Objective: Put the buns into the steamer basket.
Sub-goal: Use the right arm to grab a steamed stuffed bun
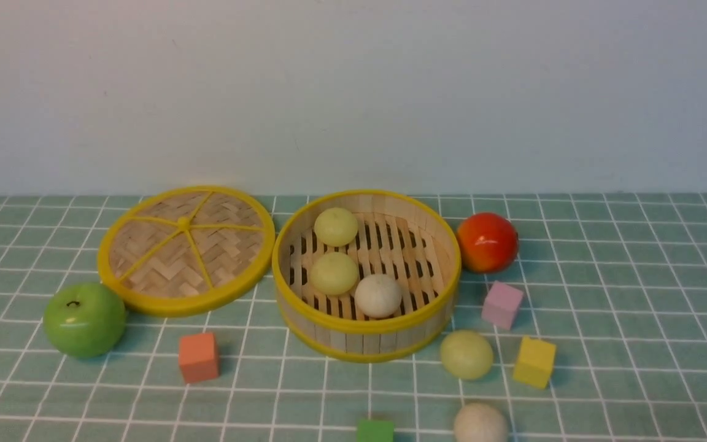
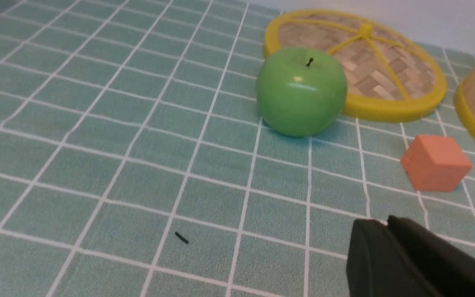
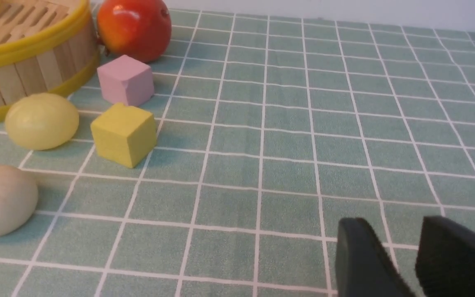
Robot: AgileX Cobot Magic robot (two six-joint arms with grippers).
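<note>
Left gripper [image 2: 388, 225] held low over tablecloth [image 2: 97, 165], near orange cube [image 2: 435, 163], fingers pressed together. Right gripper [image 3: 398, 231] held low, apart from yellow cube [image 3: 124, 134], fingers spread, empty.

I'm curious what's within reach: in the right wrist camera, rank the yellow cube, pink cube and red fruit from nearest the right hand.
1. Yellow cube, beside the loose yellow-green bun.
2. Pink cube, by the basket wall.
3. Red fruit, farthest, beyond both cubes.

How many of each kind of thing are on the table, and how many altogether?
Buns: 5
Cubes: 4
Fruits: 2
Steamer basket: 1
Lid: 1
Total: 13
</note>
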